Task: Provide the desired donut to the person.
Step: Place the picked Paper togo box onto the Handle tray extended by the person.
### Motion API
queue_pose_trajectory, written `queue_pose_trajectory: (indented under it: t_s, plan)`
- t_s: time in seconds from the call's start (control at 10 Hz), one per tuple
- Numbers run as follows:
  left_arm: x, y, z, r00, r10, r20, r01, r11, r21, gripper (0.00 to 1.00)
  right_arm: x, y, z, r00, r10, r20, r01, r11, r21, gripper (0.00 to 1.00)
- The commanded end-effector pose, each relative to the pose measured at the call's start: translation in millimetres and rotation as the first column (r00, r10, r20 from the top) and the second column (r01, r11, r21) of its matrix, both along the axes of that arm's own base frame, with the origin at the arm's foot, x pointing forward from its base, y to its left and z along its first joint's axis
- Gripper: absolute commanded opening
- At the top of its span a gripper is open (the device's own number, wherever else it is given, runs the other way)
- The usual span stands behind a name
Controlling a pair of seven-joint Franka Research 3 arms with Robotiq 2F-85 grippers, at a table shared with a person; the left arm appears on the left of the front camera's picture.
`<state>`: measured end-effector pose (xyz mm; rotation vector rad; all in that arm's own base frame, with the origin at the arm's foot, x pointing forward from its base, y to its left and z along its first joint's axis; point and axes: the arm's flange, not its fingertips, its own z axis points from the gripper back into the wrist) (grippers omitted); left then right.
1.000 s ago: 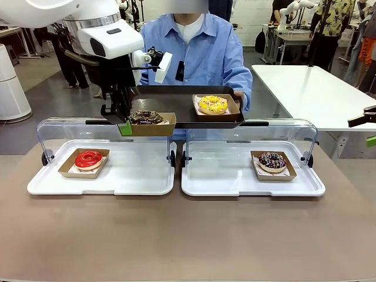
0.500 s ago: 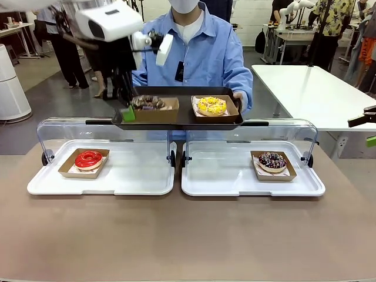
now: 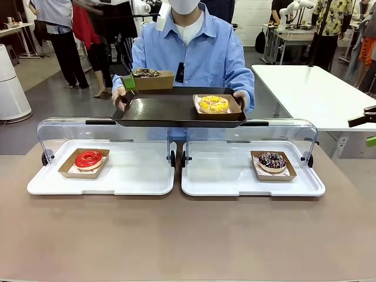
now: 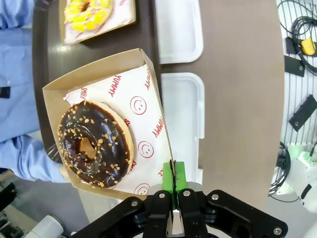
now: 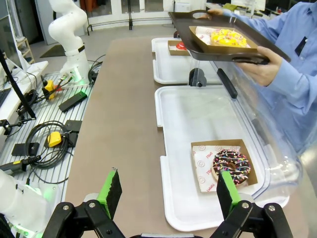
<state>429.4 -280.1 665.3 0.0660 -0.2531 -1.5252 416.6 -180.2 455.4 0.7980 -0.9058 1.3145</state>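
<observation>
The white left arm (image 3: pixel 111 12) is cut off by the front view's top edge. In the left wrist view, the yellow-iced donut (image 4: pixel 88 11) runs past the top edge, and the dark serving tray (image 4: pixel 143 39) lies mostly hidden beneath the kraft cardboard box (image 4: pixel 106 119).

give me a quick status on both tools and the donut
Left tool shut on chocolate donut's box, held above the person's tray. Right tool open, empty, back by the sprinkle donut. Yellow donut already on tray; nothing blocking.

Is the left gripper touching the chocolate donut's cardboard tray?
Touching. In the left wrist view, the left gripper pinches the cardboard tray wall between its shut green pads.
</observation>
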Motion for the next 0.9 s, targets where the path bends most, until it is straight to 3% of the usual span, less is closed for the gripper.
queue_pose_trajectory:
  t_s: [0.0, 0.8]
  plan:
    - [23, 8, 4, 1.000, 0.011, -0.001, -0.011, 1.000, 0.018, 0.01, -1, 0, -1, 1.000, 0.004, 0.001, -0.004, 1.000, 0.008, 1.00]
    - [85, 50, -50, 0.990, -0.077, -0.121, 0.074, 0.997, -0.026, 0.01, -1, 0, -1, 1.000, 0.004, 0.001, -0.004, 1.000, 0.008, 1.00]
